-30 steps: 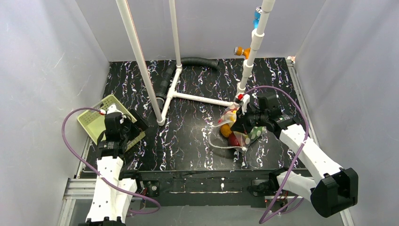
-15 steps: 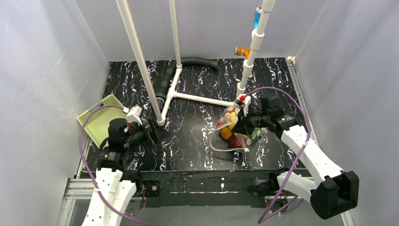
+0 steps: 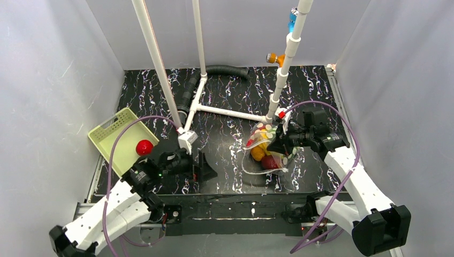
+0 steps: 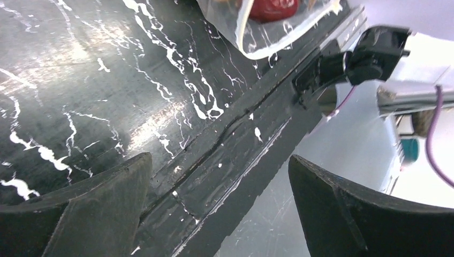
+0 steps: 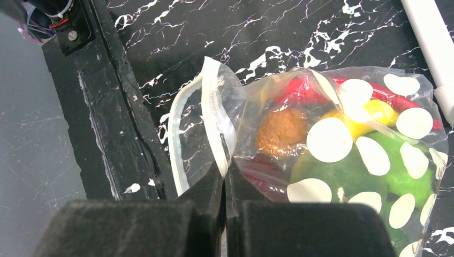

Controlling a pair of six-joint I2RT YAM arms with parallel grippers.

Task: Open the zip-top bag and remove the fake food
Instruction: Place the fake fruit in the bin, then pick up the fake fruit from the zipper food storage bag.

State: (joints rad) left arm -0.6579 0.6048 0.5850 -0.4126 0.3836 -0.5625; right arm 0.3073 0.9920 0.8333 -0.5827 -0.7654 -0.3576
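From above, the right gripper [image 3: 278, 143] pinches the rim of the zip-top bag [image 3: 251, 163]. The left gripper [image 3: 206, 167] hangs well apart, facing it.

Left wrist: jaws wide and empty, bag far ahead.

Right wrist: jaws clamped on the rim, fake food [image 5: 342, 171] inside, just beyond.

Judged mid-emptying; next, the left must reach into the mouth.

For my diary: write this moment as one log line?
right jaws: shut on zip-top bag | left jaws: open, empty | red fruit: in basket
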